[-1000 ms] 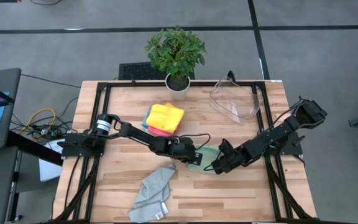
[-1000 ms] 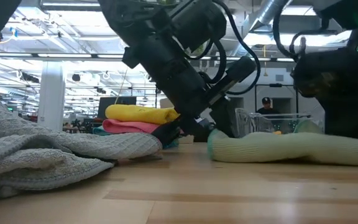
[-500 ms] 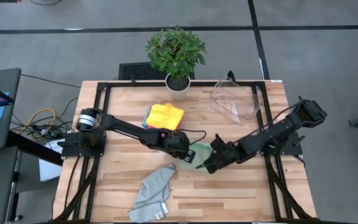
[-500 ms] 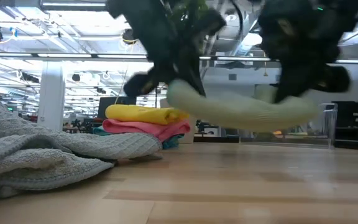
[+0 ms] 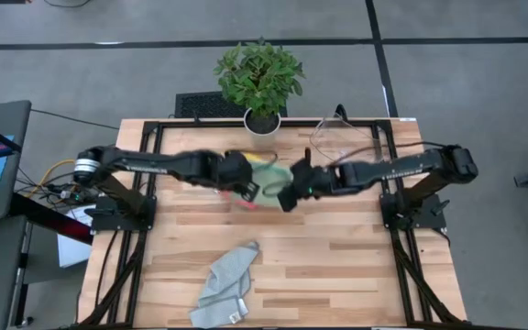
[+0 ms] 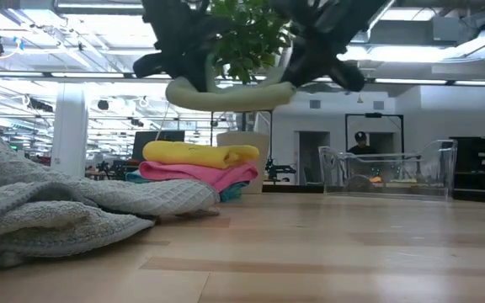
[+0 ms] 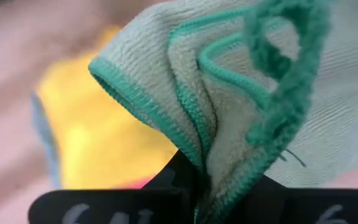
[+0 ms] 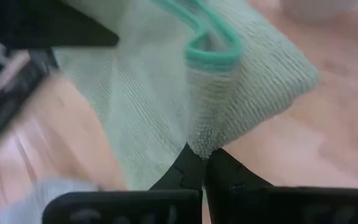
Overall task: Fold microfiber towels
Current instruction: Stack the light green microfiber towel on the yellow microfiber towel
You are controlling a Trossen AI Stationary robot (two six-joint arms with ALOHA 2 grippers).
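Note:
A pale green microfiber towel (image 5: 273, 177) with a teal hem hangs folded between my two grippers, above the table, sagging a little in the low view (image 6: 226, 94). My left gripper (image 5: 250, 188) is shut on its left end and my right gripper (image 5: 288, 195) is shut on its right end. Under them a stack of folded towels (image 6: 196, 164), yellow on pink, rests on the table. A crumpled grey towel (image 5: 223, 289) lies by the near edge. My left gripper pinches a bunched end of the towel (image 7: 199, 163) between its two fingers, with several hemmed layers gathered there. The fingers slant down from the table's left side. The towel is lifted clear of the table. My right gripper pinches the towel's other end at a gathered fold (image 8: 201, 144) between its two fingers, slanting down from the table's right side. The cloth spreads away from the fingers and hangs clear of the wood.
A potted plant (image 5: 259, 78) stands at the far edge in the middle. A clear plastic bin (image 5: 346, 147) sits at the far right. Bare wood (image 5: 337, 266) lies on the near right.
Both grippers have risen and gone toward the far edge, staying shut on the pale green towel. The towel, which lay as a long fold on the table, is now lifted clear and hangs between them above the yellow and pink stack.

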